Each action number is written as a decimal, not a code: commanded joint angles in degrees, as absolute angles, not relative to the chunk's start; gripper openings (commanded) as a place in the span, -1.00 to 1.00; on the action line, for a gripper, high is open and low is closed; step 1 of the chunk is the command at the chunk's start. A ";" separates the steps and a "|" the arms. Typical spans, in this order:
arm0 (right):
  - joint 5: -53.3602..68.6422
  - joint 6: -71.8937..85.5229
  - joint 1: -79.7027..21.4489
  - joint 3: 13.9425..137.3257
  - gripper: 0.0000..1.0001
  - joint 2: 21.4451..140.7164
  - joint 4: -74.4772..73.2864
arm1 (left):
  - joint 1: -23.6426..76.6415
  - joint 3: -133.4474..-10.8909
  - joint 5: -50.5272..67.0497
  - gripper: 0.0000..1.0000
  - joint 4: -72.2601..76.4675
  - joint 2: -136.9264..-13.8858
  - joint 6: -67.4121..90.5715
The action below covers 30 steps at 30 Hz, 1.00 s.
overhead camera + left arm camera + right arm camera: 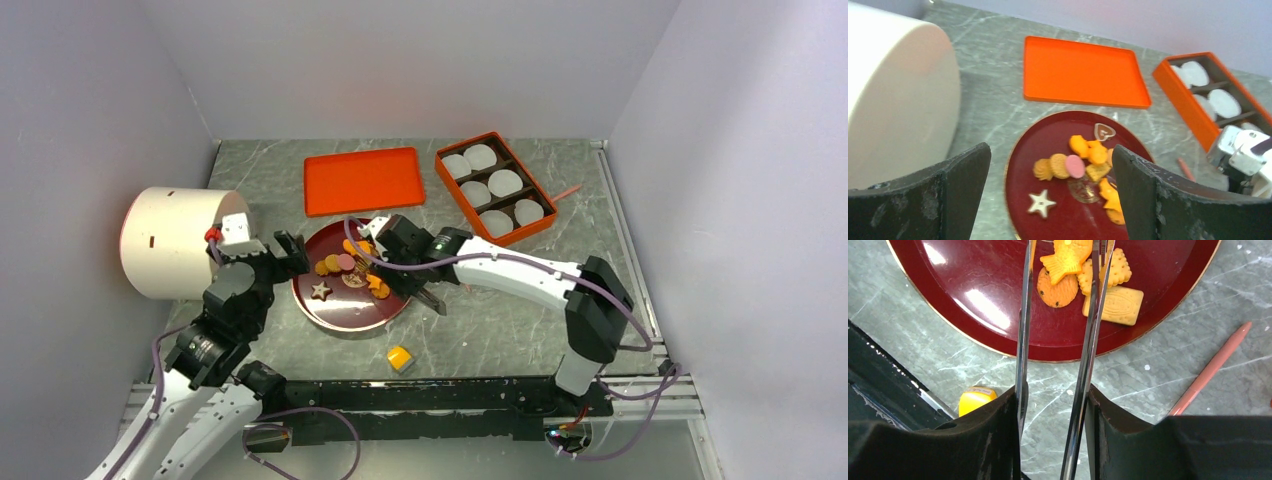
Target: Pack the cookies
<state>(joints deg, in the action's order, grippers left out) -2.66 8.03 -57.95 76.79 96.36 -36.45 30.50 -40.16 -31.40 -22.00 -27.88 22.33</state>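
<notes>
Just past the yellow block (974,399), clamps thin metal tongs (1089,340) in the right gripper (1053,400), blades slightly apart over the cookies (1088,165) clustered on the dark red plate (1045,135), holds the left gripper (1050,149) spread wide and empty at the plate's left rim, short of the orange tray (1083,70) and orange box (1180,102).

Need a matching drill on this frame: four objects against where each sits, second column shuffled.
1. star cookie
2. yellow cube
3. white cylinder
4. flat orange tray

A. behind the red plate, empty
B. on the red plate
C. on the table, nearer than the plate
D. left of the plate

Pairs: 1-B, 2-C, 3-D, 4-A
</notes>
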 commanded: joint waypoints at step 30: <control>-12.77 16.30 -62.72 97.75 -0.12 113.90 -58.27 | 30.28 -33.05 -38.28 0.91 -14.99 -21.28 8.61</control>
